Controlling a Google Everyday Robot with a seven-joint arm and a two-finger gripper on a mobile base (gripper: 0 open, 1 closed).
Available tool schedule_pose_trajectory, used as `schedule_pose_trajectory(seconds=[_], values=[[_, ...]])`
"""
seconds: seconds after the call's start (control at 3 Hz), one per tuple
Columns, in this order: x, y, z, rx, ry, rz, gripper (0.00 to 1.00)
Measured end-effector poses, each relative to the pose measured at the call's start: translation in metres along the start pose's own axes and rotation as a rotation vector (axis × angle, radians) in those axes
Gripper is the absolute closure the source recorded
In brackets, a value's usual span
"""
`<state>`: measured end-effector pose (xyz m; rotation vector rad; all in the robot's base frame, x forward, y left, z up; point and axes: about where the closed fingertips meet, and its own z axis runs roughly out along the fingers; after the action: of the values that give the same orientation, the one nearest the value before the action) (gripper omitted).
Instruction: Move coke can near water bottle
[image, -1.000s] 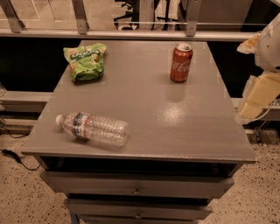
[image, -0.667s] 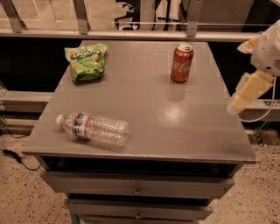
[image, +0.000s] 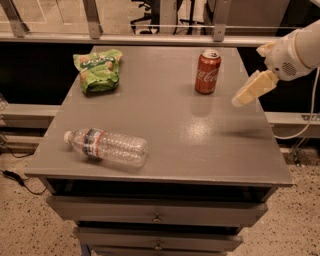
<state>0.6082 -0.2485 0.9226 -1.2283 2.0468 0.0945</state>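
Note:
The coke can (image: 207, 71) stands upright at the back right of the grey table (image: 170, 125). It is red-orange with white script and a silver top. The water bottle (image: 107, 147) lies on its side near the front left corner, with its white cap pointing left. My gripper (image: 246, 94) hangs in the air over the table's right side. It is to the right of the can and slightly nearer, and it does not touch the can. It comes in from my white arm (image: 295, 50) at the right edge.
A green snack bag (image: 98, 69) lies at the back left of the table. Drawers (image: 157, 217) sit under the tabletop. A metal railing (image: 150, 37) runs behind the table. A cable (image: 305, 125) hangs at the right.
My gripper has moved left, from beside the table's right edge to over the tabletop, closer to the can. The can, bottle and bag have not moved.

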Motion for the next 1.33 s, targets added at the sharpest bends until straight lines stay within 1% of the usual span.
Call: schedule_pose_trajectory(seconds=[0.33, 0.67, 1.0, 1.33], values=[[-0.022, -0.02, 0.039, -0.005, -0.142, 0.071, 0.0], [-0.038, -0.037, 0.072, -0.002, -0.259, 0.14, 0.0], [-0.044, -0.046, 0.091, 0.003, -0.329, 0.184, 0.0], [-0.046, -0.055, 0.108, 0.009, -0.4, 0.244, 0.11]])
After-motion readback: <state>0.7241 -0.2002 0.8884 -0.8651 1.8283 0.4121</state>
